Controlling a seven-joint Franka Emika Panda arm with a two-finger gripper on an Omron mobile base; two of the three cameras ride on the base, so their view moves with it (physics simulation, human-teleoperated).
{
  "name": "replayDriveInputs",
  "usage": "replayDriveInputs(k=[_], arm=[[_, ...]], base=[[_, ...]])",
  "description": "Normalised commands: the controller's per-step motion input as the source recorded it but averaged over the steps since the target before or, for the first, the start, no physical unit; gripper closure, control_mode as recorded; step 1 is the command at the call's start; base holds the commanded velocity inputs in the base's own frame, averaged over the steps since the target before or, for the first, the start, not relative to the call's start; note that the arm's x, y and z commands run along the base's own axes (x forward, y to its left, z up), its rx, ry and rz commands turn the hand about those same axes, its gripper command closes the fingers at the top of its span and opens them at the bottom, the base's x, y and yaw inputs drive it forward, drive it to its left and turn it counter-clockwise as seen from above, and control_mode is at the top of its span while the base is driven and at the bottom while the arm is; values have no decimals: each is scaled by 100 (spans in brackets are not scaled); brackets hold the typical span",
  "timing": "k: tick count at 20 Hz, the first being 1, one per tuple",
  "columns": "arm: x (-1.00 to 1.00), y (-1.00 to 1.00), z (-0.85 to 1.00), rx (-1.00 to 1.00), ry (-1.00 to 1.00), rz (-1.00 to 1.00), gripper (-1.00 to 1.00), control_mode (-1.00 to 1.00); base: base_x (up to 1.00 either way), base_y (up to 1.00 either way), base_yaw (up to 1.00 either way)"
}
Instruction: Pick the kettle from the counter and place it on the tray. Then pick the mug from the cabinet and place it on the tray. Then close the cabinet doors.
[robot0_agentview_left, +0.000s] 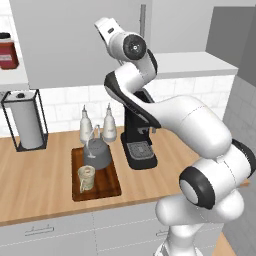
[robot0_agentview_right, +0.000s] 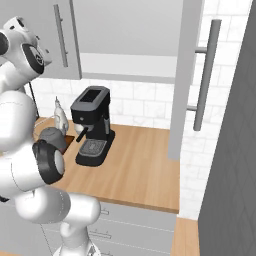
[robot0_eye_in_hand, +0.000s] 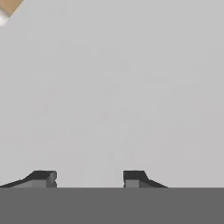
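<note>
Grey door (robot0_eye_in_hand: 113, 87) is filling my sight; my gripper (robot0_eye_in_hand: 89, 177) is gaping, holding nothing. Kettle (robot0_agentview_left: 97, 154) and mug (robot0_agentview_left: 86, 178) are sitting on the tray (robot0_agentview_left: 112, 187) near the counter's (robot0_agentview_left: 40, 185) front edge. I'm judging door-closing is underway; next, pushing it shut.

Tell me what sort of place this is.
A rendered home kitchen, most likely: a wooden counter over grey drawers, a black coffee machine by the tiled wall, and a kettle on a tray.
</note>
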Motion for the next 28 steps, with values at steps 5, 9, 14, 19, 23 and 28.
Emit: replayDriveInputs(k=[5,9,14,19,23,28], arm=[[70,9,-7,9,-3,0,-100,-100],[51,3,-51,0,-10,0,-100,-100],[65,-2,-51,1,-6,0,-100,-100],[78,-5,-32,6,-2,0,-100,-100],[41,-1,-27,7,-6,0,-100,-100],[-40,-1,-3,3,-13,0,-100,-100]], base=[[0,0,0],[0,0,0],[0,0,0],[0,0,0],[0,0,0],[0,0,0]])
